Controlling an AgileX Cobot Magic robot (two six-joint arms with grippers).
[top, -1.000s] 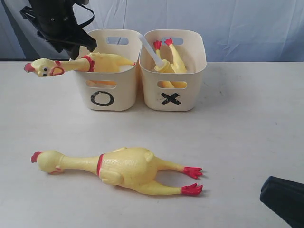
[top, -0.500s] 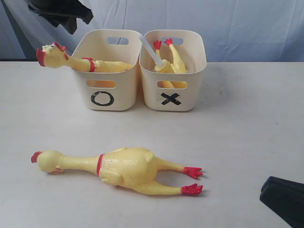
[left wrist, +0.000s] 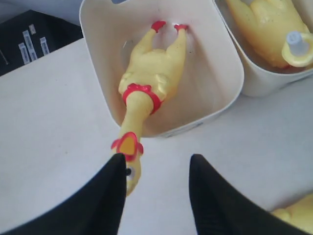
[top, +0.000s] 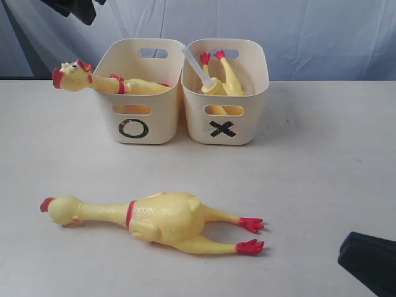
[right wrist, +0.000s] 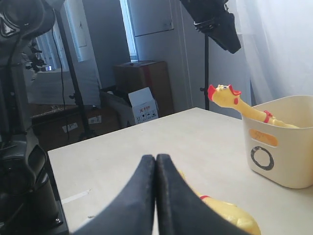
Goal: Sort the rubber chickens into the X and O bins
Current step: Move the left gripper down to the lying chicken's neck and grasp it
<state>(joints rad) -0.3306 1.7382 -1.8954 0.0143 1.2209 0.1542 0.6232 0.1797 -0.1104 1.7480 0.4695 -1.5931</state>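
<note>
Since the O bin (top: 158, 127) is shorter than the chicken (left wrist: 151, 68) laid in it, that chicken is found propped with head over the rim, beneath the spread, empty left gripper (left wrist: 156, 164); the right gripper (right wrist: 156, 159) is held clenched on nothing.

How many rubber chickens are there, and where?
3. First chicken lies on the table; second chicken in the O bin, head over its rim; third chicken feet-up in the X bin, whose bottom is hidden.
</note>
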